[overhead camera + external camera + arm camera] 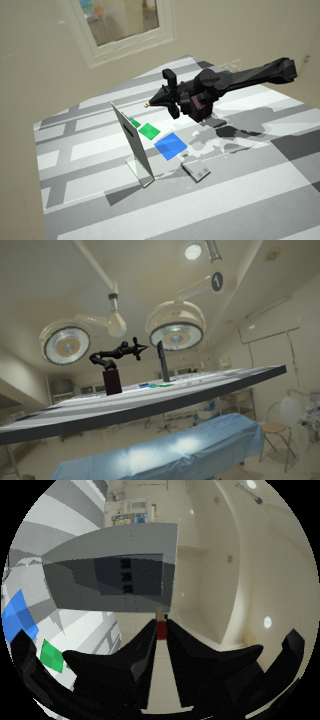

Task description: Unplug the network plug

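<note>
My gripper (150, 104) (146, 346) (161, 623) is shut on the small tan plug (146, 104) (160, 613), which sticks out beyond the fingertips. A red part shows between the fingers in the wrist view. The plug is out of the socket, in the air in front of the upright grey panel (140, 152) (164, 369) (75, 595). The wrist view shows three dark socket openings (126, 576) in the panel's dark block. A blue square (170, 146) (20, 616) and a green square (149, 131) (51, 656) lie on the table, lower than the gripper. The plug's tab cannot be made out.
Another green patch (134, 122) is partly hidden behind the panel in the top view. A flat grey box (196, 169) lies near the blue square. The arm's dark base block (199, 111) (112, 382) stands on the table (144, 401).
</note>
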You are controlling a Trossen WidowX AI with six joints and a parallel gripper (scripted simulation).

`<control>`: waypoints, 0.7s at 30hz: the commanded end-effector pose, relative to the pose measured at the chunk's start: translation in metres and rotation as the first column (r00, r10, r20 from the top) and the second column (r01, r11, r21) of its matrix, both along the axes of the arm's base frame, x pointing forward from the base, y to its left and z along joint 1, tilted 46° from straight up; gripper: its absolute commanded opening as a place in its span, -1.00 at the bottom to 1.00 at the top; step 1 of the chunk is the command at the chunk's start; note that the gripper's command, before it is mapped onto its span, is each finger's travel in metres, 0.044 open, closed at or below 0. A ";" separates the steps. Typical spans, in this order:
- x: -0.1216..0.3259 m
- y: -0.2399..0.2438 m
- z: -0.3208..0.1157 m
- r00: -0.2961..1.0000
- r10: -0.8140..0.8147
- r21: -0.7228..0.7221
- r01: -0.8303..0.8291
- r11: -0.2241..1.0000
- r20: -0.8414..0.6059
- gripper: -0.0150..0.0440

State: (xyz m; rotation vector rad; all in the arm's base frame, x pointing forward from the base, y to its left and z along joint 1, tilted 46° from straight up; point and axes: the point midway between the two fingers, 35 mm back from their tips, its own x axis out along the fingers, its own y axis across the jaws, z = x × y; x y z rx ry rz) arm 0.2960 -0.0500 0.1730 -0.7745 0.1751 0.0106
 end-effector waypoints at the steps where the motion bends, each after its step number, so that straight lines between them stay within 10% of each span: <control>1: -0.002 0.000 0.006 1.000 0.008 -0.007 -0.008 1.000 0.007 -0.49; 21: 0.000 0.047 -0.068 0.911 0.338 -0.046 -0.358 0.932 -0.237 -0.49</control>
